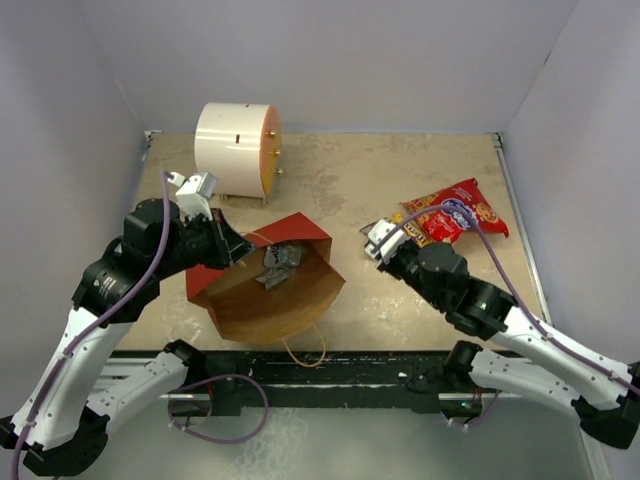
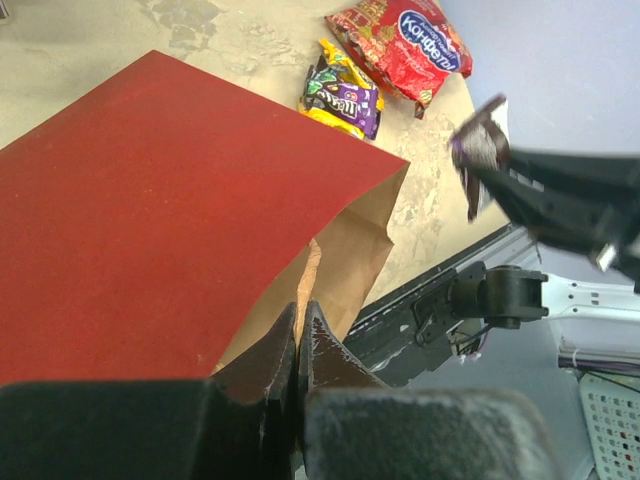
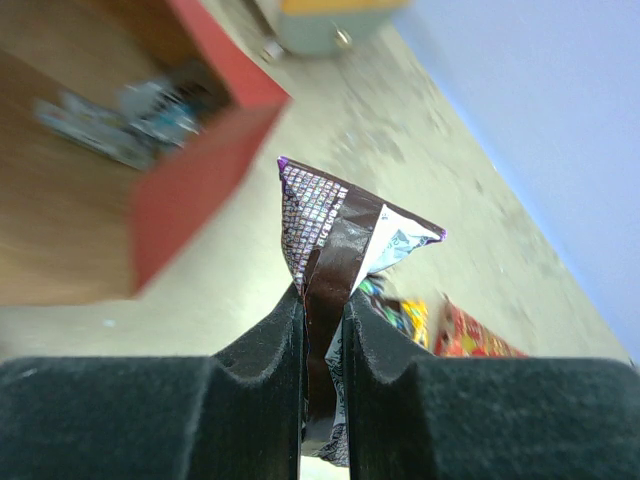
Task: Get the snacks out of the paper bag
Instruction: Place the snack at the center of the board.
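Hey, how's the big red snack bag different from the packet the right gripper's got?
The red bag lies on the table; the packet is pinched in the right gripper. The red bag is clearly larger than the packet. The red bag has a blue oval logo; the packet is dark brown, purple and white. Both are crinkly and outside the paper bag.

It looks like a robotics lab test cell. Plain pale walls (image 1: 330, 60) box in a stained beige worktop (image 1: 400, 190) on three sides. A left arm (image 1: 110, 285) and a right arm (image 1: 480, 300) are mounted on a black rail (image 1: 340, 368) at its near edge, and a purple cable (image 1: 264, 400) loops loose below.
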Robot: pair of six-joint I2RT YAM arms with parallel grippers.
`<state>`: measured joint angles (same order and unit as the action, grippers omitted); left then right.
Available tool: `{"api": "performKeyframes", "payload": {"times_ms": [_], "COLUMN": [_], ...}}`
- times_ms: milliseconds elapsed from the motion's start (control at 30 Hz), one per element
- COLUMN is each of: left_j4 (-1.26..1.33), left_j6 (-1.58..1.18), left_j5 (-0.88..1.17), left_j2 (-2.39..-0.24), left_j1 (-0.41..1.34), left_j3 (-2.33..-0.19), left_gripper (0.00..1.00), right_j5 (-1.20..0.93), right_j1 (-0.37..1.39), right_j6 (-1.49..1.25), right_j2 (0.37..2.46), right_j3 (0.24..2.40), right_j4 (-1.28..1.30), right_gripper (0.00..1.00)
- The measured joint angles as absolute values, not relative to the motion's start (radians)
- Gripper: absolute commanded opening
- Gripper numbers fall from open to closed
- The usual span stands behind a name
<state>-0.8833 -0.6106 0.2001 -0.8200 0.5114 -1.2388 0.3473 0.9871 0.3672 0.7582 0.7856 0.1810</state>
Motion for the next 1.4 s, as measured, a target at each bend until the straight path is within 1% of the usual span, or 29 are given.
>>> {"api": "performKeyframes", "payload": {"times_ms": [100,200,267,300,400,467,567,700,833,867,1067,1167,1233,1333,1400], "left_j4": [-0.883,-0.873,-0.856,-0.848,-0.823,-0.802,-0.764,-0.737,-0.752,-0.758,-0.777,-0.781,-0.785,-0.785,-0.78], "left_j6": [-0.601,-0.591,-0.584,-0.581,-0.569,-0.556,-0.551,-0.551,-0.501,-0.483,-0.402,-0.389,-0.389,-0.403,-0.42], "left_j5": [0.205,0.219,0.237,0.248,0.277,0.297,0.323,0.345,0.345,0.344,0.341,0.347,0.355,0.364,0.367], "left_j2": [-0.83,-0.842,-0.845,-0.847,-0.862,-0.874,-0.879,-0.883,-0.904,-0.912,-0.94,-0.95,-0.951,-0.944,-0.934], "left_j1": [0.511,0.511,0.511,0.511,0.511,0.511,0.511,0.511,0.511,0.511,0.511,0.511,0.511,0.511,0.511], "left_j3": [-1.239,-1.237,-1.232,-1.23,-1.23,-1.228,-1.207,-1.192,-1.222,-1.237,-1.287,-1.29,-1.29,-1.288,-1.284], "left_gripper": [0.0,0.0,0.0,0.0,0.0,0.0,0.0,0.0,0.0,0.0,0.0,0.0,0.0,0.0,0.0], "right_j5": [0.323,0.286,0.258,0.228,0.168,0.136,0.108,0.079,0.045,0.033,0.025,0.023,0.023,0.025,0.004], "right_j1": [0.833,0.729,0.668,0.624,0.516,0.465,0.422,0.421,0.421,0.421,0.421,0.421,0.421,0.421,0.421], "right_j6": [0.376,0.393,0.398,0.401,0.412,0.424,0.462,0.511,0.554,0.562,0.572,0.56,0.547,0.51,0.47], "right_j2": [0.772,0.825,0.909,0.984,1.18,1.26,1.311,1.316,1.338,1.352,1.448,1.459,1.441,1.365,1.271], "right_j3": [0.747,0.694,0.691,0.698,0.721,0.723,0.724,0.729,0.754,0.762,0.835,0.892,0.919,0.931,0.932], "right_j4": [0.161,0.109,0.083,0.066,0.041,0.039,0.039,0.029,0.001,-0.01,0.012,0.057,0.084,0.125,0.157], "right_gripper": [0.17,0.09,0.07,0.07,0.07,0.08,0.12,0.15,0.25,0.28,0.56,0.61,0.67,0.76,0.78]}}
